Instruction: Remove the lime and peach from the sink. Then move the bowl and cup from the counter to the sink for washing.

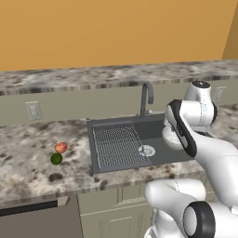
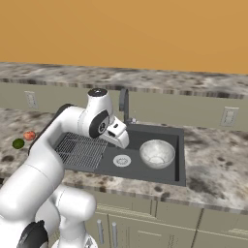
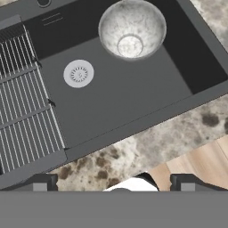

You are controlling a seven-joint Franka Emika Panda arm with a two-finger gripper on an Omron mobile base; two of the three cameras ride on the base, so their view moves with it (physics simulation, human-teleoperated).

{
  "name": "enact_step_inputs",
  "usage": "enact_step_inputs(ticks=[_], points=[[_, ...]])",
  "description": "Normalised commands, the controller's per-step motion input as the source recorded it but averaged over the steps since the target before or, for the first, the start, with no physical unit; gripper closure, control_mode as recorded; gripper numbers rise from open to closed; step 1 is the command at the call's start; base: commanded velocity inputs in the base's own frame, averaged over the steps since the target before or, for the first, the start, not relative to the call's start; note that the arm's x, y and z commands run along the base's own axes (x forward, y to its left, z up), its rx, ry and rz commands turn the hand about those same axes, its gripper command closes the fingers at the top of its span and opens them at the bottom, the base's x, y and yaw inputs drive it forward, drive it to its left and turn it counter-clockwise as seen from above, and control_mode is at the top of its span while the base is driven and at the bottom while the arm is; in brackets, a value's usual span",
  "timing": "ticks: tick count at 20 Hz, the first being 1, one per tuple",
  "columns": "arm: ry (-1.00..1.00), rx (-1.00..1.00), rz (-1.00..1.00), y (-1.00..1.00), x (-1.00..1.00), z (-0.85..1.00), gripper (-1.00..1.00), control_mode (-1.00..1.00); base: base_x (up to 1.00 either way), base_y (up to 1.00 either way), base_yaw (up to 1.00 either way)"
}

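The bowl [image 3: 132, 29] sits upright in the sink [image 3: 133, 102], at twelve o'clock from the gripper [image 3: 113, 182] in the hand view, well apart from its wide-spread, empty fingers [image 3: 40, 182]. The drain [image 3: 79, 73] lies at eleven o'clock.

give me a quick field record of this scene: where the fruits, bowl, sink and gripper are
lime: on the counter left of the sink, just in front of the peach
peach: on the counter left of the sink
bowl: upright inside the sink basin, right of the drain
sink: dark basin, ribbed drainer on its left part
drain: bare, nothing on it
faucet: at the back edge of the sink
gripper: open, empty, above the sink's front edge
cup: not located
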Motion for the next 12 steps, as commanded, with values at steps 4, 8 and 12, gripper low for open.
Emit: enact_step_inputs(ticks=[4, 8, 12], points=[[0.0, 0.0, 0.0, 0.0, 0.0, 0.0, -1.0, 1.0, 0.0, 0.0, 0.0], [0.0, 0.0, 0.0, 0.0, 0.0, 0.0, -1.0, 1.0, -0.1, -0.03, 0.0], [0.0, 0.0, 0.0, 0.0, 0.0, 0.0, -1.0, 1.0, -0.21, -0.18, 0.0]])
